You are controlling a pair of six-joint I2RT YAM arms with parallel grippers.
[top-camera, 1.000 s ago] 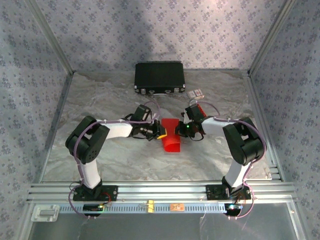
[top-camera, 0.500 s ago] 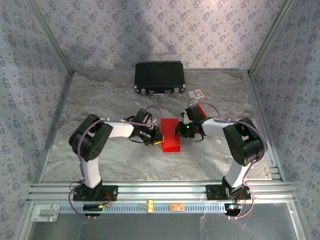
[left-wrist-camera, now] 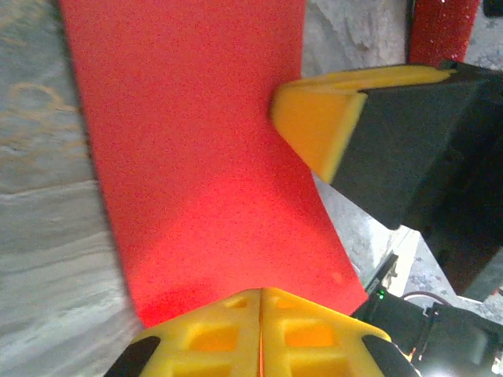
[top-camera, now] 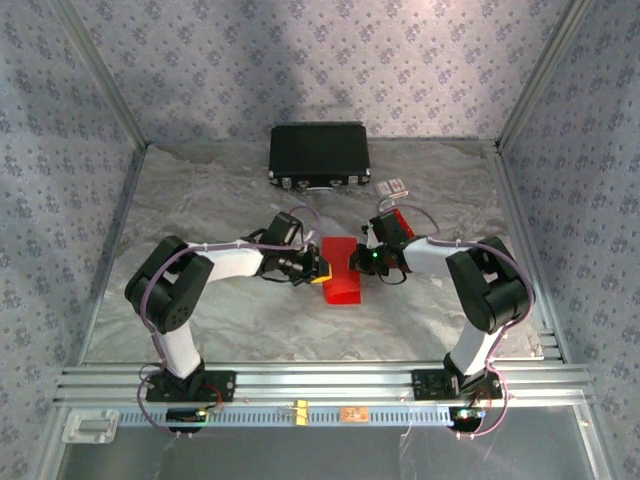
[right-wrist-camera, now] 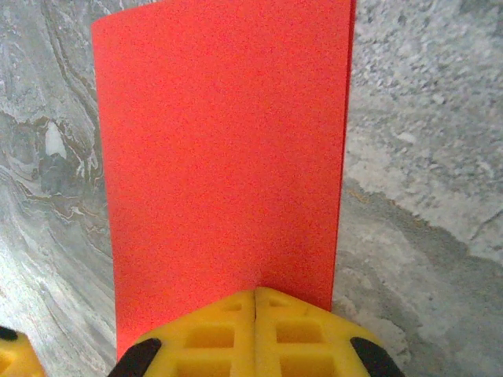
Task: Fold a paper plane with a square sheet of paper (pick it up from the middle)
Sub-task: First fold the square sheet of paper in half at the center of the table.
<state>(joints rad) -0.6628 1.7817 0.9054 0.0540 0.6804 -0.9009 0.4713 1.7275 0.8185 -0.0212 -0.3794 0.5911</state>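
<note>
Paper (top-camera: pixel 342 276), bright red and folded to a narrow oblong, lies on the grey marbled counter (top-camera: pixel 200 210) about midway between the two arms, its long sides running away from the bases. The left end effector (top-camera: pixel 318 272) comes at it from the left and meets its left long edge. The right end effector (top-camera: pixel 357 262) comes from the right and meets the right long edge a little farther back. The two stand close together with the red strip between them.

In the left wrist view the left end effector (left-wrist-camera: pixel 260 314) is fully closed, its yellow pads pressed together along a thin seam. Its tips rest against the paper (left-wrist-camera: pixel 196 157) at its edge. The sheet spreads out flat beyond them, not edge-on in the seam, so it looks pressed, not pinched. One yellow finger (left-wrist-camera: pixel 318 126) of the right end effector sits over the opposite edge.

In the right wrist view the right end effector (right-wrist-camera: pixel 255 314) is likewise closed tight, its tips set on the paper (right-wrist-camera: pixel 224 157). Two layers show along the sheet's right-hand edge, marking the fold.

A black case (top-camera: pixel 319 155) sits well apart at the far edge of the counter, with a small pale item (top-camera: pixel 392 186) just beside its right corner.
</note>
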